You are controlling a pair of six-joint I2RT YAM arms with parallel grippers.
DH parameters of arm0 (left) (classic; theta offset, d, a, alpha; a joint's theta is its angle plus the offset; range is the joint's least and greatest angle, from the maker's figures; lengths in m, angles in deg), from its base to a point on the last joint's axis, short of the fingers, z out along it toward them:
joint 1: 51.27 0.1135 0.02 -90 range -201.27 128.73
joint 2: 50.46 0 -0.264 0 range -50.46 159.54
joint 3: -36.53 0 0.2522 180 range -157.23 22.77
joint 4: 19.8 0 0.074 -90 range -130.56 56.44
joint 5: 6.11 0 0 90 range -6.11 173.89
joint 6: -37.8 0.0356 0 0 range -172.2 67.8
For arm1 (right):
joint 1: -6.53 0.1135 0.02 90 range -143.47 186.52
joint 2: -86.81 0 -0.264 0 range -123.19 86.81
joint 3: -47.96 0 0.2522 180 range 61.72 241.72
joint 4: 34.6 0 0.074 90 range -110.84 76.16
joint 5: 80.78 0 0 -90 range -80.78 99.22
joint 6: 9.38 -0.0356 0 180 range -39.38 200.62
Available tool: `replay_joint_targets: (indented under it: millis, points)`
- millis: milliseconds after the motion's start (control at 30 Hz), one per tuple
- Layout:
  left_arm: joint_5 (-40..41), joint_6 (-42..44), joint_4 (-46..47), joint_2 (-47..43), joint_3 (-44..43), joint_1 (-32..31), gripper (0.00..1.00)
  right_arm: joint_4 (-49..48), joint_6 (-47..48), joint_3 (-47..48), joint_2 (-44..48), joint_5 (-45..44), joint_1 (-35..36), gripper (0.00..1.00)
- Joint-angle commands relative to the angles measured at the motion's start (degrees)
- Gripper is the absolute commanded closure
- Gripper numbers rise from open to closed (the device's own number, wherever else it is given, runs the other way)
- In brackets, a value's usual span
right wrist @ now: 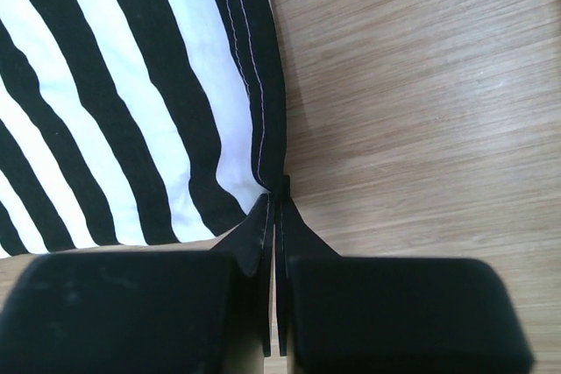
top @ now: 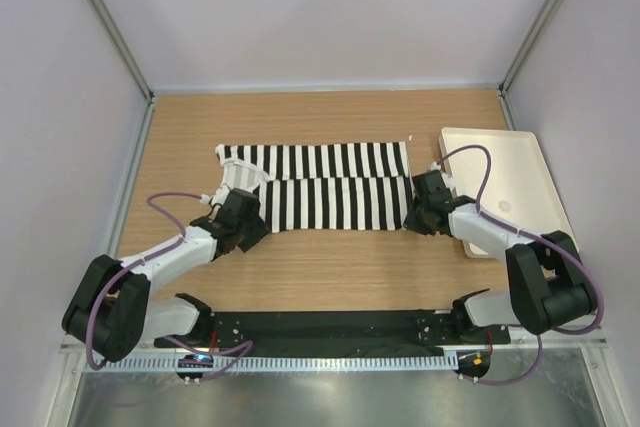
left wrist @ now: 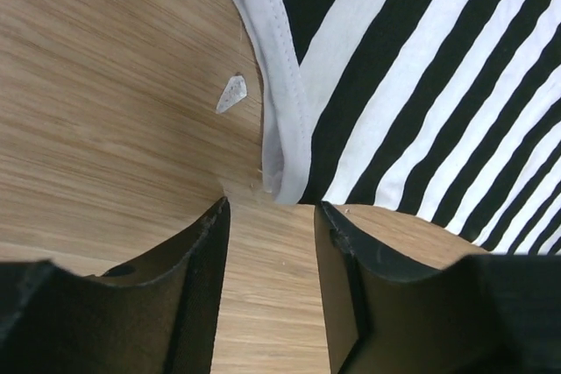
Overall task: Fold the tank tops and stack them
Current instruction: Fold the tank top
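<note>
The setting is a robotics laboratory test cell. Plain pale panels (top: pixel 330 7) close off the work area ahead of the left gripper (top: pixel 258 229) and the right gripper (top: pixel 412 217) and on the outer side of each. Metal frame posts (top: pixel 105 22) join the panels at the corners. The work surface under both grippers is a wood-grain table (top: pixel 330 267).

Behind the grippers, the left arm (top: pixel 170 252) and the right arm (top: pixel 490 232) are fixed to a black mounting rail (top: pixel 330 327). Exposed purple cables (top: pixel 165 199) loop along each arm. A bare metal sheet (top: pixel 330 397) lies behind the rail. A plain white tray (top: pixel 510 162) sits just outboard of the right gripper.
</note>
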Motion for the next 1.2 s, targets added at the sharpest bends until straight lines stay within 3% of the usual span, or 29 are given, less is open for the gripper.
replay_joint_targets:
  millis: [0, 333, 433, 500, 533, 900, 1167]
  points:
    - [1.6, -0.3, 1.0, 1.0, -0.9, -0.7, 0.56, 1.0, 1.1, -0.2, 2.8, -1.8, 0.5, 0.99]
    - [4.8, -1.4, 2.1, 6.1, -3.0, -1.2, 0.61, 1.6, 1.0, -1.1, 5.7, -0.3, 0.7, 0.99]
    - [5.5, -1.8, 3.0, 8.2, -3.4, -1.6, 0.75, 2.0, 1.3, -0.9, 6.3, -0.3, 1.0, 0.99]
    - [4.5, -1.1, 2.8, 9.2, -3.8, -1.7, 0.98, 2.6, 1.8, -0.6, 6.7, -0.2, 1.1, 0.99]
    - [4.1, -0.8, 2.6, 9.0, -4.1, -1.9, 1.00, 3.2, 1.9, -0.4, 7.3, -0.3, 1.1, 0.99]
    - [6.1, 1.3, -6.8, -1.1, -8.0, -3.5, 1.00, 7.0, 4.7, 4.9, 8.9, -0.7, 1.0, 0.99]
    - [7.4, 4.4, -10.9, 1.5, -14.4, -2.5, 1.00, 8.5, 7.6, 13.1, 3.8, -0.5, 0.8, 0.99]
